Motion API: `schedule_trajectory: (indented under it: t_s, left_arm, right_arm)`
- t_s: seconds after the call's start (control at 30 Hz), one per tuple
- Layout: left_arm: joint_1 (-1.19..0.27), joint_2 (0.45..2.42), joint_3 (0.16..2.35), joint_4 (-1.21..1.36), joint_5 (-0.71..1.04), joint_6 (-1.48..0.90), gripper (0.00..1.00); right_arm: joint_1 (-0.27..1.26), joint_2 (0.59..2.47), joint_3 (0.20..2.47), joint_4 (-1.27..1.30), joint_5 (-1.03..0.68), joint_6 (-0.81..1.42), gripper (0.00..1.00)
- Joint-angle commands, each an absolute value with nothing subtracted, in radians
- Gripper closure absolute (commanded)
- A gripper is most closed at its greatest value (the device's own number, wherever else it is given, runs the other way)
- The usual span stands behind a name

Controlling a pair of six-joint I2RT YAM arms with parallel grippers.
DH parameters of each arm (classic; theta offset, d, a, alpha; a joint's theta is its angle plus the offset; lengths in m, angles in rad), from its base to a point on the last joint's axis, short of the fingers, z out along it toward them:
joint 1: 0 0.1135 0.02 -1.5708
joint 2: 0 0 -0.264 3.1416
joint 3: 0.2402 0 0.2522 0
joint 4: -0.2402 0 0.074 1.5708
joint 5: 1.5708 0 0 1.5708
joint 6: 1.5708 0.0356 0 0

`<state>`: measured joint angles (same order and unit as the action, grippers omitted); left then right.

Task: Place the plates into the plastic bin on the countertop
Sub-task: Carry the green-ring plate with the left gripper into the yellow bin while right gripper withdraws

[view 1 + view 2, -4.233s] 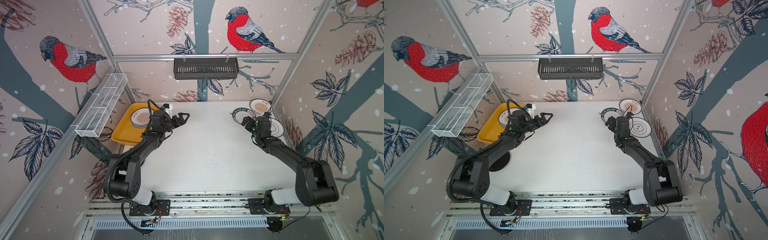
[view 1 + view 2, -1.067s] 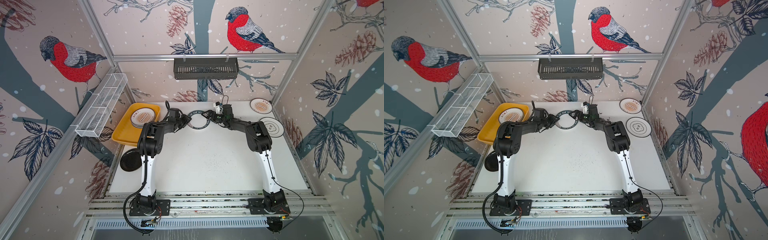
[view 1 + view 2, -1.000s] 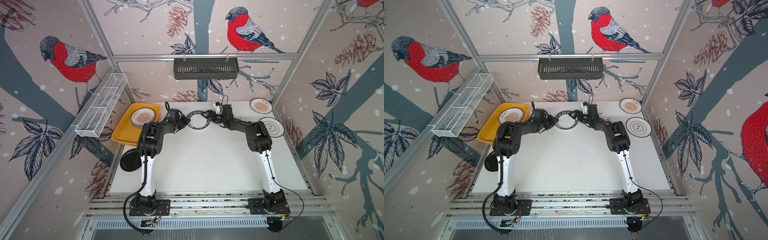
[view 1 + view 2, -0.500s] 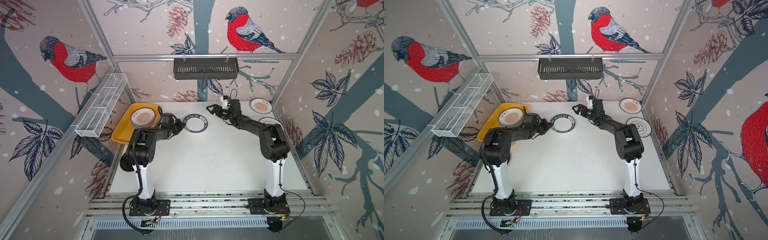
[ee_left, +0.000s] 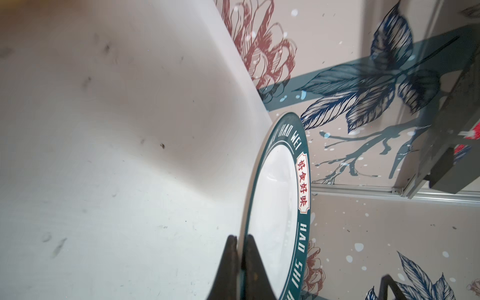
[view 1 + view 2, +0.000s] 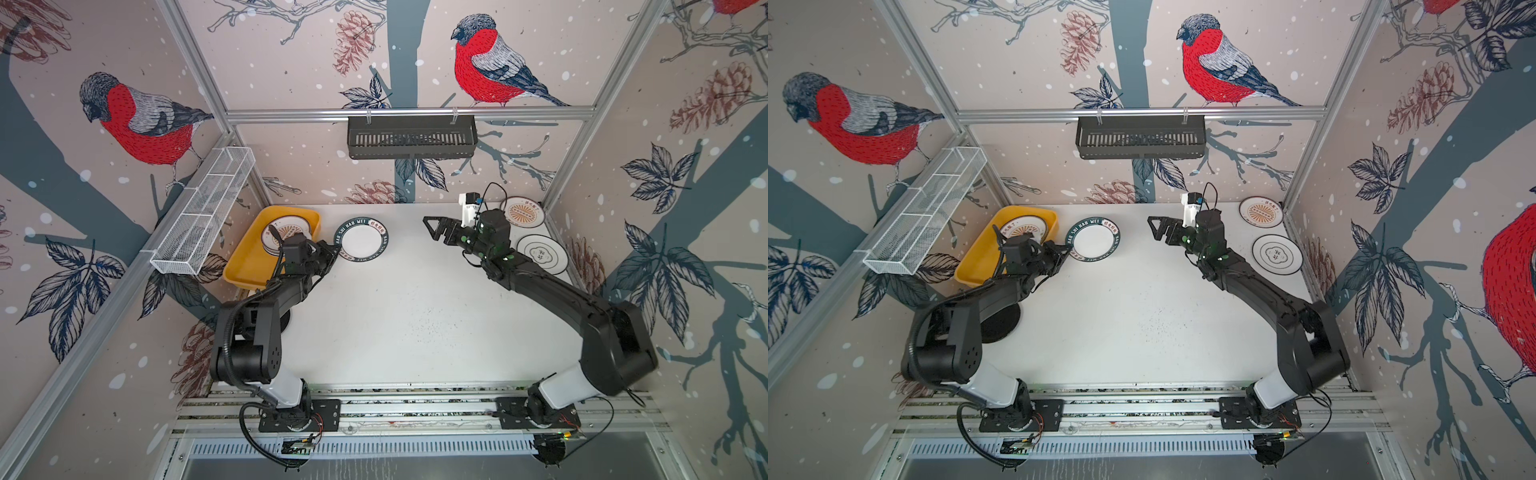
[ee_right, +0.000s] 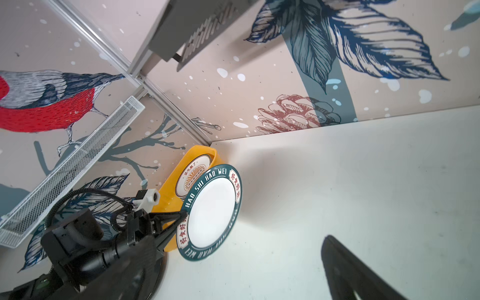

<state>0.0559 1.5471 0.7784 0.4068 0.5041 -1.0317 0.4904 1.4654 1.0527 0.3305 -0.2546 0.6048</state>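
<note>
Left gripper point(image 6: 335, 252) pinches the near rim of the green-ringed lettered plate point(image 6: 360, 245), held tilted off the countertop point(image 6: 415, 311), just beside the yellow bin point(image 6: 245, 266). Edge hold probably helps it clear the bin wall. Right gripper point(image 6: 434, 230) spread, empty, near the corner sunburst plate point(image 6: 522, 212) and emblem plate point(image 6: 542, 253), both not yet binned.

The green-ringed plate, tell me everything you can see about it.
The plate is round and glossy, ceramic-looking, with a white centre and a dark green ring lettered HAO SHI HAO WEI plus red-character labels. It is face up, seemingly tilted, beside the bin. The left fingers pinch its rim.
</note>
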Motion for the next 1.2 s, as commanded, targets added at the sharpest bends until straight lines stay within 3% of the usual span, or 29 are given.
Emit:
schedule_trajectory:
  t_s: [0.0, 0.17, 0.37, 0.63, 0.87, 1.17]
  left_arm:
    - [0.104, 1.475, 0.752, 0.413, 0.497, -1.024, 1.00]
    - [0.199, 1.401, 0.730, 0.349, 0.499, -0.994, 1.00]
    - [0.312, 1.362, 0.709, 0.330, 0.515, -0.979, 1.00]
    - [0.425, 1.416, 0.728, 0.351, 0.518, -0.965, 1.00]
    - [0.503, 1.552, 0.798, 0.413, 0.525, -0.985, 1.00]
    - [0.541, 1.719, 0.897, 0.502, 0.507, -1.049, 1.00]
  right_arm:
    - [0.551, 1.358, 1.002, 0.279, -0.025, 0.509, 0.00]
    - [0.655, 1.221, 0.937, 0.274, 0.152, 0.472, 0.01]
    - [0.781, 1.203, 0.924, 0.324, 0.258, 0.408, 0.01]
    - [0.885, 1.346, 0.973, 0.432, 0.209, 0.333, 0.01]
    - [0.908, 1.493, 1.093, 0.442, 0.004, 0.289, 0.01]
    - [0.913, 1.525, 1.121, 0.431, 0.014, 0.289, 0.01]
